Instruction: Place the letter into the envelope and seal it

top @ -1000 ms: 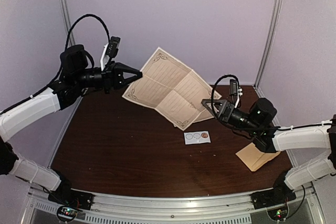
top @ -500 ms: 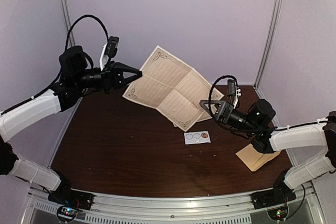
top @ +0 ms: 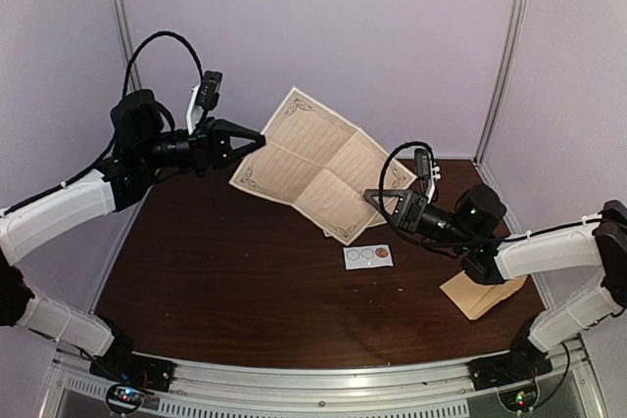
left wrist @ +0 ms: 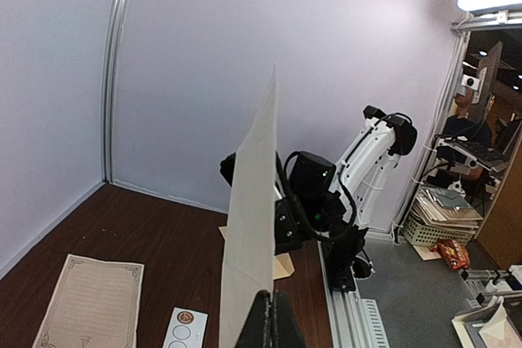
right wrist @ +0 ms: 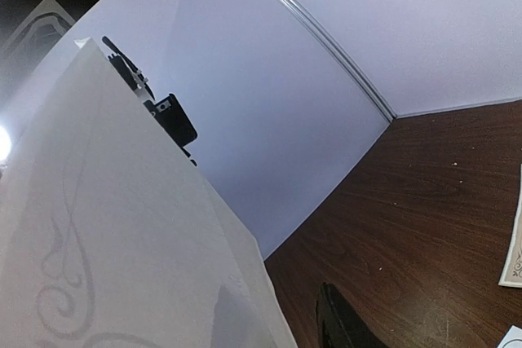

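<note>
The letter [top: 315, 165], an unfolded cream sheet with an ornate border, hangs tilted in the air above the table's back. My left gripper [top: 260, 140] is shut on its left edge. In the left wrist view the letter [left wrist: 251, 226] shows edge-on, rising from the closed fingers [left wrist: 273, 315]. My right gripper [top: 375, 205] sits at the sheet's lower right edge, jaws open around it. In the right wrist view the letter [right wrist: 122, 226] fills the left, and one dark finger [right wrist: 342, 323] stands apart from it. The tan envelope [top: 478, 293] lies flat at the right, partly under my right arm.
A small white card with round stickers [top: 367, 256] lies mid-table. A second bordered cream sheet [left wrist: 90, 309] lies flat on the table. Lilac walls close the back and both sides. The metal base rail [top: 323, 384] runs along the near edge.
My right gripper has moved left to the letter's lower right edge, and its jaws have narrowed. My left gripper has kept its hold and barely moved.
</note>
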Tool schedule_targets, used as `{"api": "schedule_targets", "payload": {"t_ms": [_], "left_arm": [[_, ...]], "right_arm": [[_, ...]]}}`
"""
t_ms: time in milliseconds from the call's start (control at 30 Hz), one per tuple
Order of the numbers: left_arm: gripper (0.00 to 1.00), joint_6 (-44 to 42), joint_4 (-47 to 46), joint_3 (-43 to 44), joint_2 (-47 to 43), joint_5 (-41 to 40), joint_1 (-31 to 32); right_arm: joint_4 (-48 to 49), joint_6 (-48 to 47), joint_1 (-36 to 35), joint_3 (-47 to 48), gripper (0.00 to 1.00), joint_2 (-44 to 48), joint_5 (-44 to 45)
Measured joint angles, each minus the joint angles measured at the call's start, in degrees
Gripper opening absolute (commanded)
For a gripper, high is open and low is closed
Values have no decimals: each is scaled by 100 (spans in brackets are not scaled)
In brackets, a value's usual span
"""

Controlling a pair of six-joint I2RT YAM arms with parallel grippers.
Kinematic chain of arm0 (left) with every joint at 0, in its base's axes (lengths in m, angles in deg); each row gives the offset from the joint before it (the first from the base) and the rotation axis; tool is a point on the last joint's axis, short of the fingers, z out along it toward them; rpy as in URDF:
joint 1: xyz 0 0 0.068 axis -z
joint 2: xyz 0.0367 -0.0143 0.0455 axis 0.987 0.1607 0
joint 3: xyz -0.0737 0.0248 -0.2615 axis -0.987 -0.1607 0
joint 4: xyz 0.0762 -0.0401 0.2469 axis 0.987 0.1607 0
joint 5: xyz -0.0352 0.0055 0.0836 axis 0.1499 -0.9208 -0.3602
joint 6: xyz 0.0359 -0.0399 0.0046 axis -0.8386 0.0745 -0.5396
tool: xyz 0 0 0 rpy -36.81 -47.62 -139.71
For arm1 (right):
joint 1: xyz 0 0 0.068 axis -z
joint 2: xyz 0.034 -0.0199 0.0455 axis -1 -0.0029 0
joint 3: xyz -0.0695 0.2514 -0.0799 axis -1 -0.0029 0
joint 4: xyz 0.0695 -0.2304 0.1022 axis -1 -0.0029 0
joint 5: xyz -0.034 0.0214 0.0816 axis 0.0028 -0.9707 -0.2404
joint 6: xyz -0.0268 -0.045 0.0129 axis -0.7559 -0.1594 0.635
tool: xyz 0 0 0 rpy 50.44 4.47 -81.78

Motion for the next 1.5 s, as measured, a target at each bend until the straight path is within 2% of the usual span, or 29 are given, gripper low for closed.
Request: {"api": "schedule_targets", "payload": {"t_ms": [267, 333, 400, 533, 633, 667, 767, 800, 900, 1000, 1167, 1500], "left_arm": [[0, -2, 0, -9, 0, -63, 0], [0, -2, 0, -11, 0, -66, 0], [0, -2, -2, -11, 0, -68, 0], [0, -15, 9, -13, 0, -87, 0], [0, -107, 92, -13, 0, -151, 0], [5, -140, 138, -13, 0, -181, -4], [38, -299, 282, -13, 0, -306, -15], [45, -345, 337, -11, 0, -361, -22], [58, -448, 507, -7, 0, -527, -79], [65, -525, 619, -9, -9, -695, -197], [70, -555, 697, -46, -186, -1156, -494], [71, -273, 1287, -57, -190, -3213, -1032]], "right_arm": [[55, -11, -61, 2, 35, -68, 0], [59, -9, -70, 2, 30, -68, 0], [61, -17, -79, 2, 17, -68, 2], [87, -15, -96, 2, 0, -70, 22], [90, -28, -96, 2, 0, -68, 68], [85, -35, -96, 2, 0, -68, 92], [63, -42, -96, 2, 0, -55, 168], [28, -59, -96, 2, 0, -39, 208], [-216, -164, -96, 2, 0, 85, 382], [-509, -306, -96, 0, 0, 282, 557], [-883, -570, -96, 2, 0, 575, 678], [-1506, -1069, -96, 122, 0, 822, 291]]}}
